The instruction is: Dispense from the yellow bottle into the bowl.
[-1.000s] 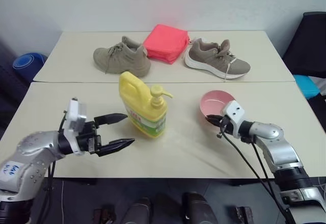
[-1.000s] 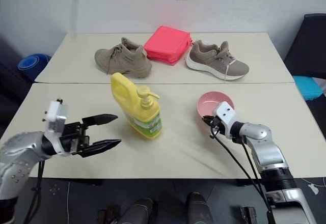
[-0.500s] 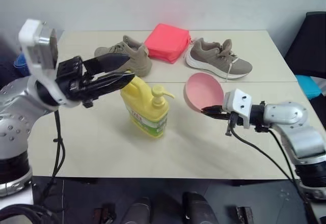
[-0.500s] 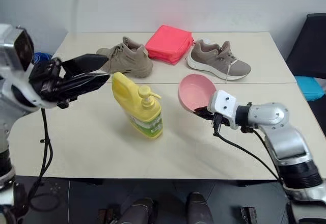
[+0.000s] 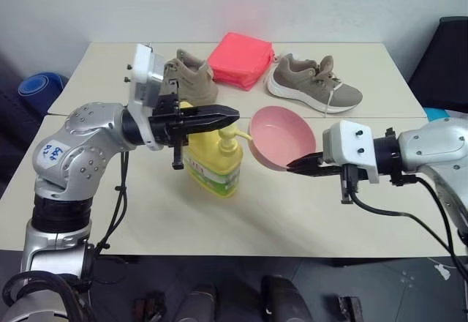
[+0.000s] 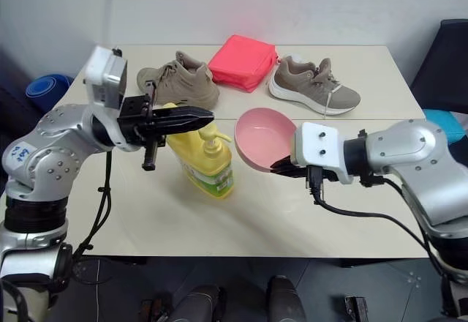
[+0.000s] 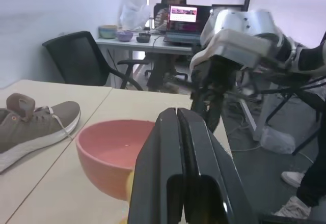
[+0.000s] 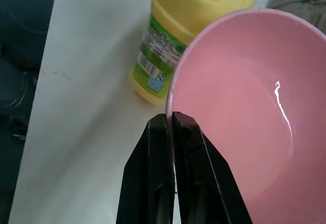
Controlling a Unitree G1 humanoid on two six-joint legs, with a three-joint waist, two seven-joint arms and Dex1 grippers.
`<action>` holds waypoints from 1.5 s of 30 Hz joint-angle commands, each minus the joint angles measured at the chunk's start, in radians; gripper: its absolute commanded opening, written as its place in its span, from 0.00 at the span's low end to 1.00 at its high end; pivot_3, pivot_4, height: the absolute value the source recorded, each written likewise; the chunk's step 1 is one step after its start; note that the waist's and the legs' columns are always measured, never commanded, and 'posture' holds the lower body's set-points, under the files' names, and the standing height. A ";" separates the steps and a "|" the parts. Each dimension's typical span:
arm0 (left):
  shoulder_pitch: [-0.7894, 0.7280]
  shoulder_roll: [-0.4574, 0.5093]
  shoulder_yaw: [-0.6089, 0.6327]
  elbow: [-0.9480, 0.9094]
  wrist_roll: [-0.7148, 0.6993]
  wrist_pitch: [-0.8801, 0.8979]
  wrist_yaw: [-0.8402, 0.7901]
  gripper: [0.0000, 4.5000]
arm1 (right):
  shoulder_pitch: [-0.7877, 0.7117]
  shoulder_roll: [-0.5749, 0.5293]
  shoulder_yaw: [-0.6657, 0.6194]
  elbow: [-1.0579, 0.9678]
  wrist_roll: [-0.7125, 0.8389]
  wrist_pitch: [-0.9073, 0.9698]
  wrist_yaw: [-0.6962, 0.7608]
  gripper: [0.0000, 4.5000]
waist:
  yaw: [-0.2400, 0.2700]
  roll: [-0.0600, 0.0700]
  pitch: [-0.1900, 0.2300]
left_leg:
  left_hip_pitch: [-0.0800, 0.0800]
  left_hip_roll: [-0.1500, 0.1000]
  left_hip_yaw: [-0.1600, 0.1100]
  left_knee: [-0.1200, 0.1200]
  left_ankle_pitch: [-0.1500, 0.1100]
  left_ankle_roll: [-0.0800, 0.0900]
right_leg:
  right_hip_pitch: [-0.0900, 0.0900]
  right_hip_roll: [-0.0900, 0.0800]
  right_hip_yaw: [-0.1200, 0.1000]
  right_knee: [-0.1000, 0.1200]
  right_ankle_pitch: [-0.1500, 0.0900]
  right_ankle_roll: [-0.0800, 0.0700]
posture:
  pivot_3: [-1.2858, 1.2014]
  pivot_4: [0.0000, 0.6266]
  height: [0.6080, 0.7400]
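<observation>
Both arms are rounded silver-grey metal shells dotted with small screws — the left arm (image 5: 80, 150) bears a white sticker with blue handwriting. White boxy camera housings sit at the wrists, black cables trail below, and each gripper — left gripper (image 5: 232, 114), right gripper (image 5: 291, 166) — has tapered black fingers.

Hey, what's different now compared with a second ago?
The right end effector, shut on the pink bowl's rim, has lifted it off the table and carried it toward the yellow bottle, beside the pump. The left end effector rose higher above the table, closed, and now sits above the pump. The bottle, both shoes and the red pouch stayed put.
</observation>
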 commanded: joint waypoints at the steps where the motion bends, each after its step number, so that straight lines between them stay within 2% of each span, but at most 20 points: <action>1: -0.035 -0.017 -0.004 0.015 0.035 -0.028 -0.024 0.01 | -0.047 -0.020 0.007 -0.039 0.025 0.018 0.026 0.00 | -0.001 -0.001 0.000 | 0.000 0.000 0.000 0.000 0.000 0.000 | 0.000 0.000 0.000 0.000 0.000 0.000 | 0.52 0.24 1.00; 3: -0.042 -0.032 -0.007 0.025 0.047 -0.039 -0.035 0.01 | -0.035 -0.022 0.017 -0.028 0.007 0.019 0.022 0.00 | -0.001 -0.001 0.001 | 0.000 0.000 0.000 0.000 0.000 0.000 | 0.000 0.000 0.000 0.000 0.000 0.000 | 0.52 0.24 1.00; 11: -0.021 -0.063 0.070 0.020 0.004 -0.052 -0.055 0.01 | 0.212 -0.064 0.020 0.128 -0.155 -0.100 -0.046 0.00 | 0.017 -0.002 0.001 | -0.002 -0.001 0.002 0.001 0.000 0.001 | -0.003 -0.001 -0.001 0.001 0.000 0.001 | 0.52 0.24 1.00; 16: -0.010 -0.052 0.199 0.054 -0.099 0.007 -0.016 0.01 | 0.279 -0.009 0.055 0.306 -0.246 -0.211 -0.099 0.00 | 0.015 -0.002 0.001 | -0.002 -0.001 0.003 0.003 0.000 0.001 | -0.003 0.000 -0.001 0.003 0.001 0.001 | 0.52 0.24 1.00; 22: 0.124 0.010 0.262 0.074 -0.025 -0.054 -0.037 0.01 | 0.266 0.082 0.076 0.474 -0.314 -0.298 -0.169 0.00 | -0.002 -0.002 0.001 | -0.001 0.000 0.005 0.002 0.000 0.000 | -0.005 0.000 0.001 0.005 0.001 0.001 | 0.52 0.24 1.00; 25: 0.193 0.024 0.278 0.047 -0.020 -0.075 -0.054 0.01 | 0.266 0.131 0.048 0.509 -0.300 -0.338 -0.197 0.00 | -0.003 -0.003 0.001 | -0.001 0.000 0.005 0.003 0.000 0.000 | -0.005 0.000 0.001 0.004 0.001 0.001 | 0.52 0.24 1.00; 26: 0.213 0.030 0.280 0.036 -0.024 -0.074 -0.063 0.00 | 0.267 0.144 0.037 0.515 -0.296 -0.362 -0.206 0.11 | -0.003 -0.003 0.001 | -0.001 0.000 0.005 0.003 0.000 0.000 | -0.005 0.000 0.001 0.004 0.001 0.001 | 0.52 0.24 1.00; 28: 0.258 0.058 0.274 0.000 -0.034 -0.066 -0.102 0.00 | 0.279 0.158 0.010 0.499 -0.265 -0.359 -0.206 0.22 | -0.004 -0.003 0.001 | -0.001 0.000 0.005 0.003 0.000 0.000 | -0.005 0.000 0.001 0.004 0.001 0.001 | 0.52 0.24 1.00; 32: 0.340 0.157 0.251 -0.065 -0.048 -0.021 -0.206 0.00 | 0.304 0.186 -0.061 0.465 -0.213 -0.405 -0.222 0.53 | -0.004 -0.003 0.001 | -0.002 0.000 0.005 0.001 0.000 0.000 | -0.005 0.000 0.001 0.004 0.001 0.001 | 0.52 0.24 1.00; 35: 0.365 0.200 0.235 -0.083 -0.033 -0.018 -0.238 0.14 | 0.323 0.201 -0.095 0.459 -0.189 -0.400 -0.232 0.77 | -0.002 -0.003 0.001 | -0.002 0.000 0.005 0.002 0.000 0.000 | -0.005 0.000 0.001 0.004 0.001 0.001 | 0.52 0.24 1.00; 38: 0.381 0.205 0.221 -0.108 -0.031 -0.017 -0.244 0.34 | 0.343 0.223 -0.105 0.481 -0.189 -0.441 -0.245 1.00 | -0.002 -0.003 0.001 | -0.002 0.000 0.005 0.002 0.000 0.000 | -0.005 0.000 0.001 0.004 0.001 0.001 | 0.52 0.24 1.00; 42: 0.435 0.218 0.161 -0.189 0.040 -0.064 -0.264 0.61 | 0.364 0.277 -0.109 0.551 -0.195 -0.535 -0.251 1.00 | -0.005 -0.003 0.001 | -0.001 0.000 0.005 0.001 0.000 0.000 | -0.005 0.000 0.001 0.004 0.001 0.001 | 0.52 0.24 1.00; 45: 0.440 0.169 0.164 -0.231 0.040 -0.091 -0.204 0.83 | 0.367 0.299 -0.106 0.607 -0.213 -0.605 -0.261 1.00 | -0.006 -0.003 0.001 | -0.001 0.000 0.006 0.001 0.000 0.001 | -0.005 0.000 0.002 0.004 0.001 0.001 | 0.52 0.24 1.00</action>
